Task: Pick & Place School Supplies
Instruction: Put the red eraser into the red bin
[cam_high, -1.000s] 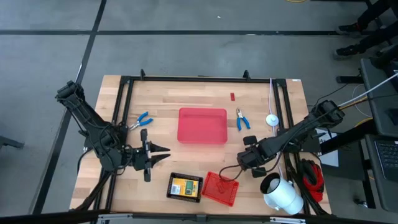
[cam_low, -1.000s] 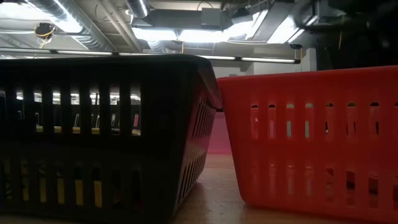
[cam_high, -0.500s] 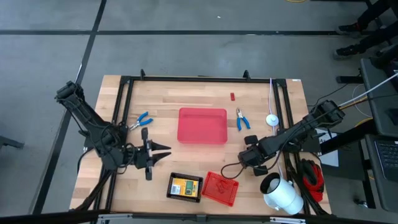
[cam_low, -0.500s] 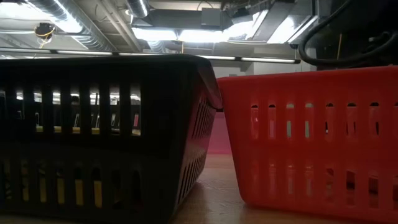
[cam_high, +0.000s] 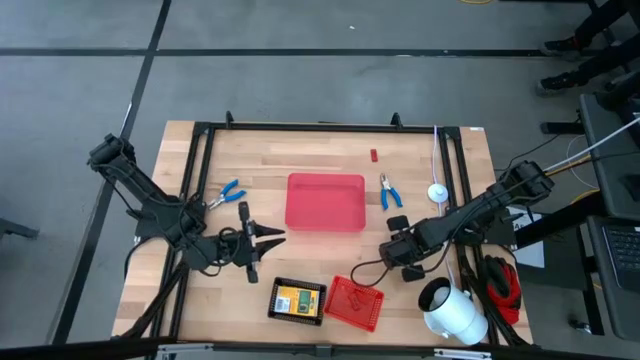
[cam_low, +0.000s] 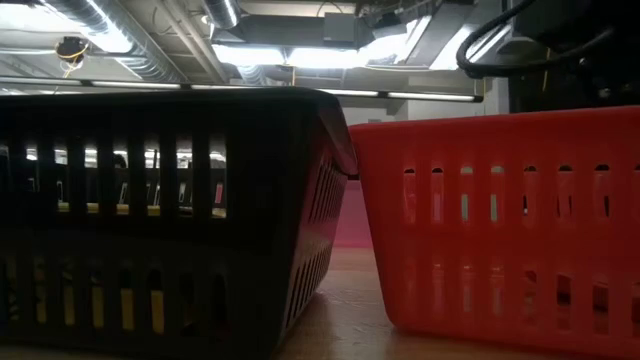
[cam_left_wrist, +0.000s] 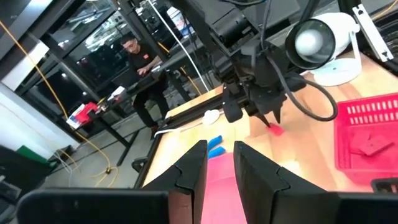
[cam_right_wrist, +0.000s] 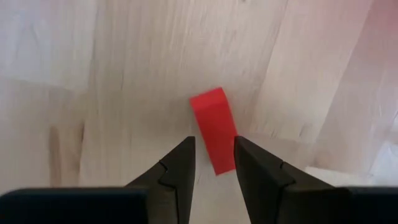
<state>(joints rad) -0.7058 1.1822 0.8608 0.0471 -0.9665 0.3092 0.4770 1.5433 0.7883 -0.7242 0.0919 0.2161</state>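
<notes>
Since a second ago we see the left gripper (cam_high: 268, 240) has shifted toward the table's middle, closer to the red tray (cam_high: 325, 202), its fingers (cam_left_wrist: 193, 169) narrowly apart and holding nothing. Near the table's right side, the right gripper (cam_high: 389, 243) hovers low over the wood, fingers (cam_right_wrist: 180, 165) parted just a little. A small red block (cam_right_wrist: 214, 129) lies on the table between and just ahead of the fingertips; they do not grip it.
</notes>
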